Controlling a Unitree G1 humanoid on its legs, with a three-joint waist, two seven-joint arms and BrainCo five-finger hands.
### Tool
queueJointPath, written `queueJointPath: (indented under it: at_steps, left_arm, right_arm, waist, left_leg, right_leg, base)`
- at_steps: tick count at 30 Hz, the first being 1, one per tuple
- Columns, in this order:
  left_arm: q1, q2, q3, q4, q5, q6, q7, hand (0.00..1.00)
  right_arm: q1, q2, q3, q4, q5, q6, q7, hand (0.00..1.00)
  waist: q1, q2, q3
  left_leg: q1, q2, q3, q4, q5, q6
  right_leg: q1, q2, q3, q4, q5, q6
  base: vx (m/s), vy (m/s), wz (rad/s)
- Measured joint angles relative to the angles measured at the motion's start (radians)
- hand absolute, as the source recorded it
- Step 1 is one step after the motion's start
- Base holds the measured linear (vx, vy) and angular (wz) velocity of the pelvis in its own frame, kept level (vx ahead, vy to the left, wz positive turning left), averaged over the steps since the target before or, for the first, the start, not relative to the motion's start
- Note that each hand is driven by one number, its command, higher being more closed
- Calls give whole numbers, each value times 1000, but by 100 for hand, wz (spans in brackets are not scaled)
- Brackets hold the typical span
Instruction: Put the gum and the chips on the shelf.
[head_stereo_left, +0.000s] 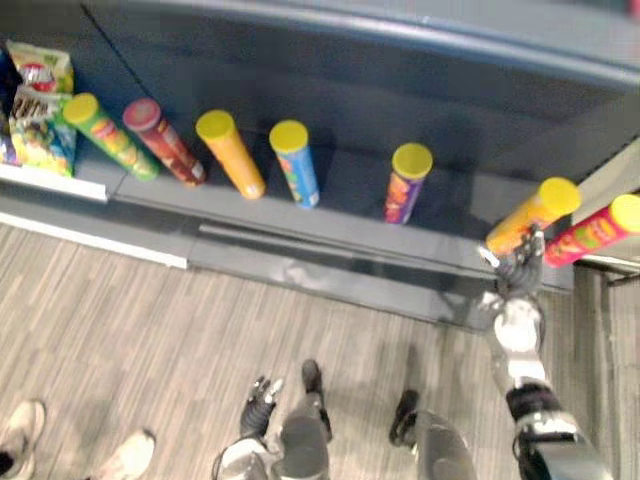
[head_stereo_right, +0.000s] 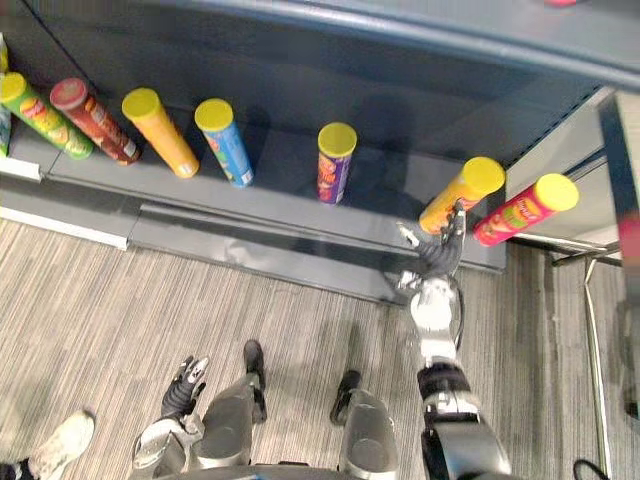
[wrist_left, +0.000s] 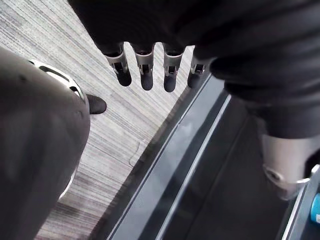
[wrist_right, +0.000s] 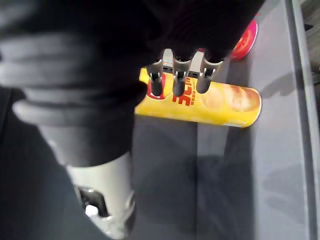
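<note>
A yellow-lidded orange chips can (head_stereo_left: 530, 218) stands on the dark shelf (head_stereo_left: 340, 215) near its right end, also seen as the chips can (wrist_right: 215, 102) in the right wrist view. My right hand (head_stereo_left: 515, 268) reaches up to the can's lower part with straight fingers (wrist_right: 181, 82) held over its side, not curled round it. Whether they touch it I cannot tell. A pink can (head_stereo_left: 600, 230) stands just right of it. My left hand (head_stereo_left: 262, 395) hangs low by my side, its fingers (wrist_left: 146, 67) relaxed and holding nothing.
Several more cans line the shelf: green (head_stereo_left: 110, 135), red (head_stereo_left: 163, 140), orange (head_stereo_left: 232, 152), blue (head_stereo_left: 295, 162) and purple (head_stereo_left: 408, 180). Snack bags (head_stereo_left: 40, 110) sit at the far left. A person's shoes (head_stereo_left: 125, 455) stand on the striped floor at lower left.
</note>
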Motion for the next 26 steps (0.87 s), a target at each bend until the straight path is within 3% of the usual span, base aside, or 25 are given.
queueJointPath:
  at_steps: [3,5,10,13,19,26]
  left_arm:
    - [27,-2,13,6,3,18,0,0]
    - [42,0,37,16,40,33,3,0]
    - [44,-1,68,81,70,51,3,0]
    - [50,-1,86,104,68,62,-3,0]
    - [70,-5,131,157,14,87,-28,0]
    - [96,-34,195,236,-63,108,-52,0]
  right_arm:
    - [126,13,50,-77,-1,29,75,0]
    - [230,31,89,-124,-1,58,168,0]
    - [377,32,131,-125,3,127,326,0]
    - [427,32,153,-88,2,166,369,0]
    - [497,68,125,143,-3,222,373,0]
    - [467,105,-55,499,-11,177,303,0]
  waist:
    - [-17,-3,-32]
    - [-34,-13,-65]
    - [-53,-10,-130]
    - [-63,-10,-150]
    - [-83,1,-193]
    - [-97,17,-227]
  left_leg:
    - [39,-4,10,-23,-5,-6]
    - [78,-8,36,-43,-8,-10]
    - [131,-8,73,-94,-8,-9]
    - [152,-7,87,-110,-9,-10]
    - [169,-9,94,-116,-17,-13]
    - [203,-12,85,-117,-34,-18]
  right_leg:
    - [40,12,21,-54,28,8]
    - [63,16,47,-90,45,12]
    - [93,36,84,-159,79,16]
    - [112,44,96,-190,94,20]
    - [144,47,102,-226,102,16]
    - [204,49,87,-266,111,18]
  base:
    - [80,54,-23]
    - [25,58,-33]
    - [-23,43,-27]
    - [-7,27,-14]
    - [18,9,-2]
    - [56,1,3]
